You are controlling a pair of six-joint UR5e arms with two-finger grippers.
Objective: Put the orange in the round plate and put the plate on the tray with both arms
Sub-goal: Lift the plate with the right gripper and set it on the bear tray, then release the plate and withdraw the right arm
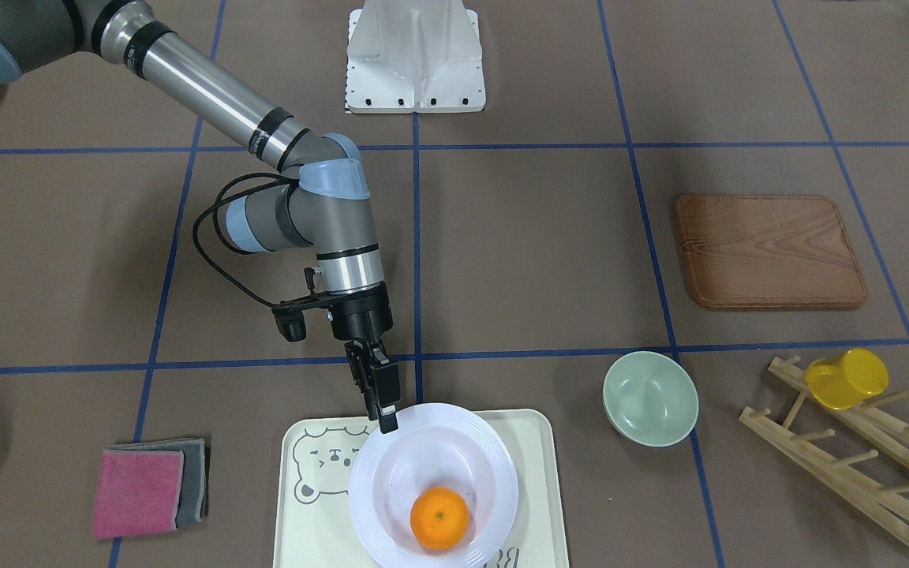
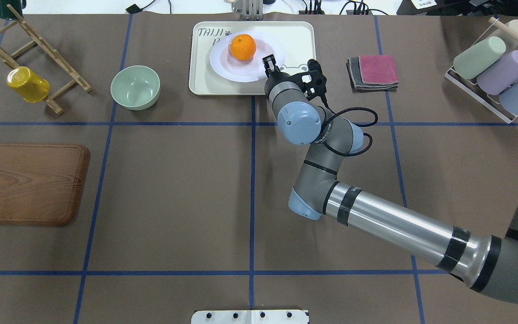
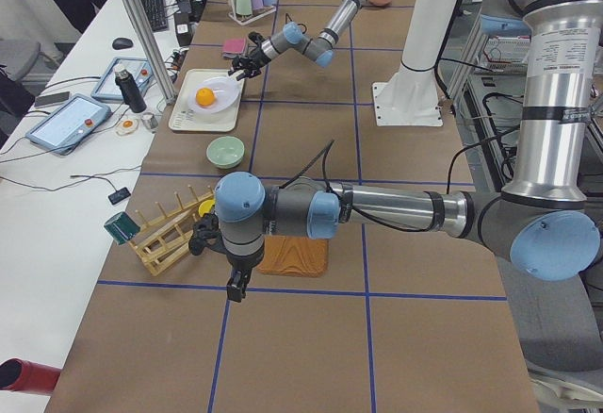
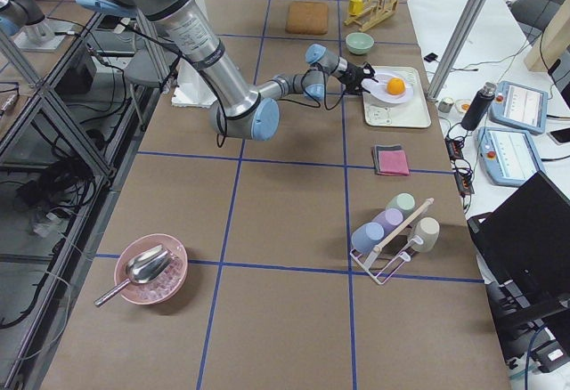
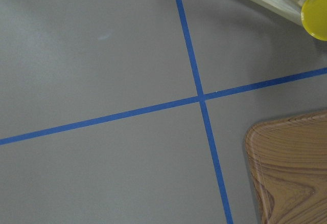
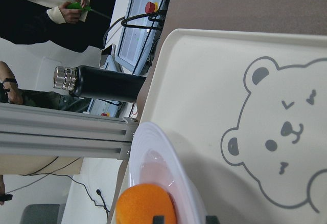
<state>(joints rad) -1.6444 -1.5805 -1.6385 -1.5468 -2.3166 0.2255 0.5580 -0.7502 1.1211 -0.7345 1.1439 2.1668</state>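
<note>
The orange [image 1: 439,517] lies in the sunken centre of the white round plate [image 1: 494,465]. The plate sits on the cream bear tray [image 1: 533,442] at the table's operator-side edge. My right gripper [image 1: 388,420] reaches down onto the plate's rim nearest the robot and is half open; the right wrist view shows the rim [image 6: 163,152] running between the fingertips, with the orange [image 6: 145,203] just beyond. My left gripper [image 3: 236,289] shows only in the exterior left view, hanging high over bare table beside the wooden board; I cannot tell whether it is open or shut.
A pale green bowl [image 1: 650,397] stands beside the tray. Further along are a wooden board [image 1: 766,251] and a wooden rack with a yellow cup [image 1: 847,379]. Folded pink and grey cloths [image 1: 147,489] lie on the tray's other side. A cup rack [image 2: 493,72] stands at the far right.
</note>
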